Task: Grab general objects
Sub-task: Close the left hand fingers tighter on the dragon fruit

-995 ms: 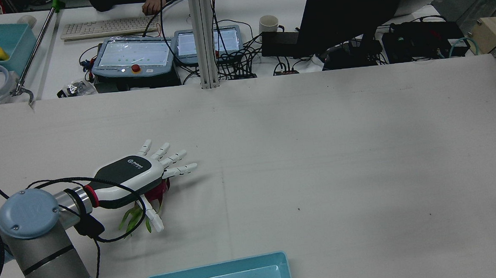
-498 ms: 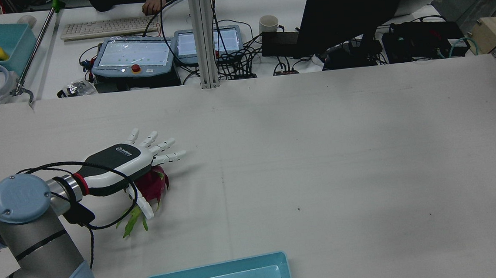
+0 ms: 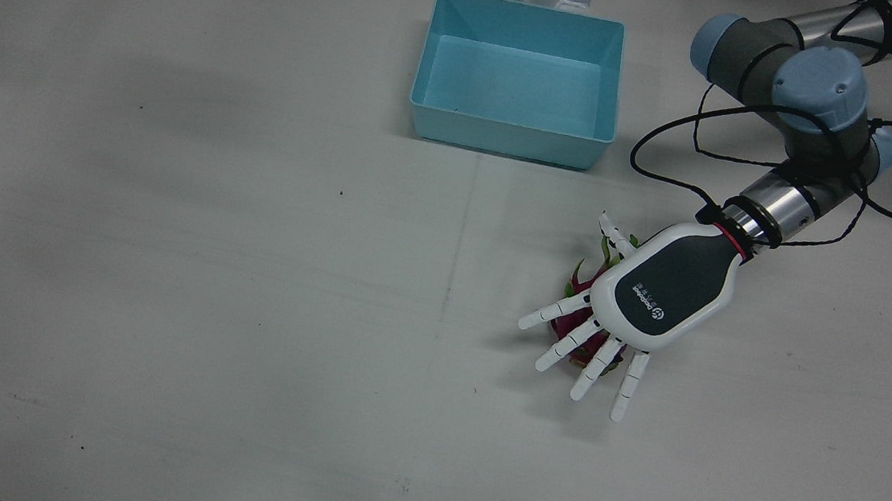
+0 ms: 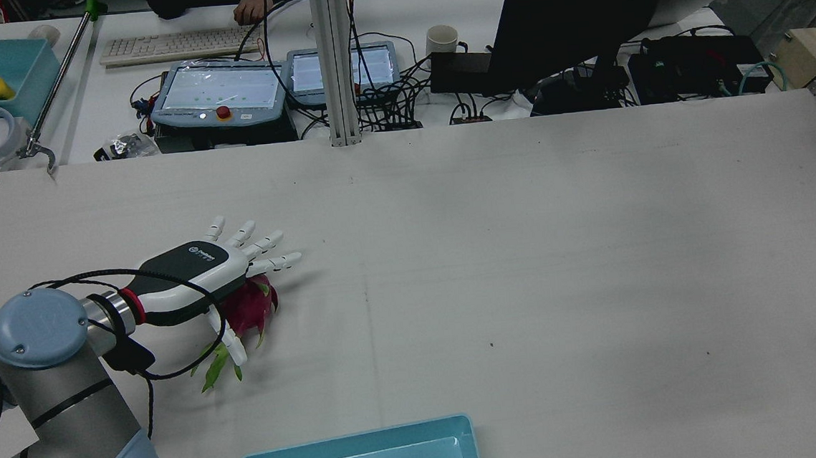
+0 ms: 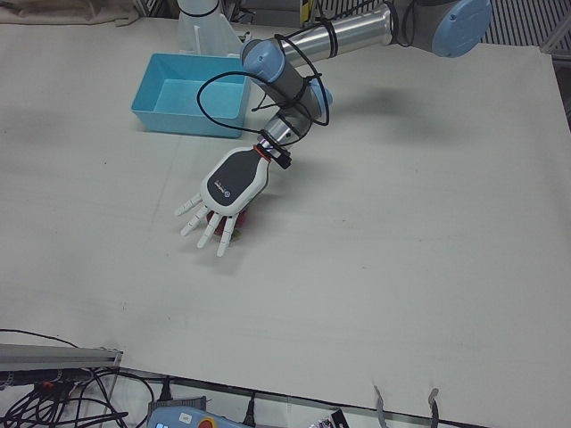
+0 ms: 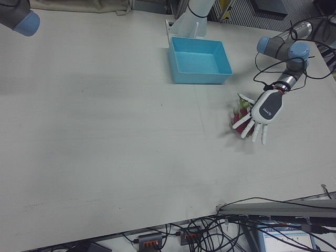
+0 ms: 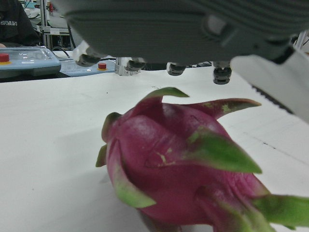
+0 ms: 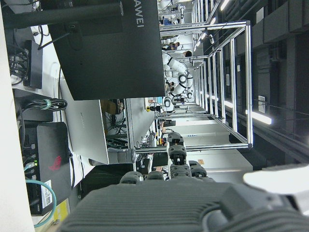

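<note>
Dragon fruit [image 4: 248, 306]: lies on the white surface [image 4: 525, 264], directly under the left hand's palm; the magenta body pokes out on the thumb side, the green leaf tips trail back toward the wrist.
Left hand [image 4: 199, 269]: flat, palm down, right over the fruit; fingers [image 3: 562, 309] stretched straight and spread apart, closed on nothing.
Thumb [image 4: 227, 336]: hangs down beside the fruit, on the side toward the robot; whether it touches the skin cannot be told.
Palm and fruit: in the left hand view the fruit [image 7: 183, 169] fills the frame below the dark palm, with a gap of background showing between them toward the fingers.
Front view: only a sliver of red and green fruit [image 3: 579, 282] shows at the hand's [image 3: 656, 293] edge; most is hidden beneath it.
Side views: the left hand [image 5: 230, 185] covers most of the fruit [image 5: 217, 220] from the left-front, but much of it shows beside the hand from the right-front [image 6: 264, 107].
Blue bin [image 3: 517, 79]: open-topped, well apart from the fruit, nearer the pedestals.
Right hand [image 8: 193, 203]: seen only from its own camera, dark palm and fingers extended upward, nothing between them.
</note>
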{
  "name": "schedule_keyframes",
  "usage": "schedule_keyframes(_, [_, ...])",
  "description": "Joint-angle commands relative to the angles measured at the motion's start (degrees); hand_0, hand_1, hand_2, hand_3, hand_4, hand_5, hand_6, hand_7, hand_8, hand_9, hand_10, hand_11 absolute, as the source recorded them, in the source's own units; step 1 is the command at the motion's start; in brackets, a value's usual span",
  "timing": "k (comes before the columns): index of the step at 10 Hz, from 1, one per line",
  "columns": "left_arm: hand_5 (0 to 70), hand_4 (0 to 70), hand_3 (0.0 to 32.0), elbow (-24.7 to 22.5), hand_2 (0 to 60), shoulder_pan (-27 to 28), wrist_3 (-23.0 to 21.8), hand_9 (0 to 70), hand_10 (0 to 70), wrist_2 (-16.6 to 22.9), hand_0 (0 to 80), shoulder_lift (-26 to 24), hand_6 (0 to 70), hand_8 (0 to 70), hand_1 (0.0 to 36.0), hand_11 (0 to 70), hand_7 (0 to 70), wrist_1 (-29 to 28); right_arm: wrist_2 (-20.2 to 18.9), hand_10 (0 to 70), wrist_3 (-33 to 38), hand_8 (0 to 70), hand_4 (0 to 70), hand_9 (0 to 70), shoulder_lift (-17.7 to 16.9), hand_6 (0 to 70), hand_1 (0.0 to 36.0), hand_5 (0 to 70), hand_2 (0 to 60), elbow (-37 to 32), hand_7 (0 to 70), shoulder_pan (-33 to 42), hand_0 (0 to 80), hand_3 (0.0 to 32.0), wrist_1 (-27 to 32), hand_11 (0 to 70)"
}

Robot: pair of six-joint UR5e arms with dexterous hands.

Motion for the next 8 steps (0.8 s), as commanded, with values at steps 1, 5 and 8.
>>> schedule_keyframes(1, [0.0,0.0,32.0,1.68,0.0,0.05,0.27,0.0,0.0,-0.21,41.7,0.13,0.0,0.0,0.6,0.0,2.5,-3.64,-0.01,0.0,0.01,0.0,0.0,0.0,0.0,0.0,0.0,0.0,0.0,0.02,0.0,0.04,0.0,0.0,0.0,0.0])
schedule_keyframes(5, [0.0,0.0,32.0,1.51,9.5,0.05,2.19,0.0,1.5,-0.3,56.1,0.13,0.0,0.0,26.1,4.9,2.4,-3.65,0.08,0.0,0.01,0.0,0.0,0.0,0.0,0.0,0.0,0.0,0.0,0.11,0.0,0.04,0.0,0.0,0.0,0.0])
schedule_keyframes(8, [0.0,0.0,32.0,1.6,19.6,0.05,4.93,0.0,4.4,-0.47,64.2,1.36,0.0,0.0,34.4,9.8,3.4,-5.84,-0.01,0.0,0.01,0.0,0.0,0.0,0.0,0.0,0.0,0.0,0.0,0.11,0.0,0.04,0.0,0.0,0.0,0.0])
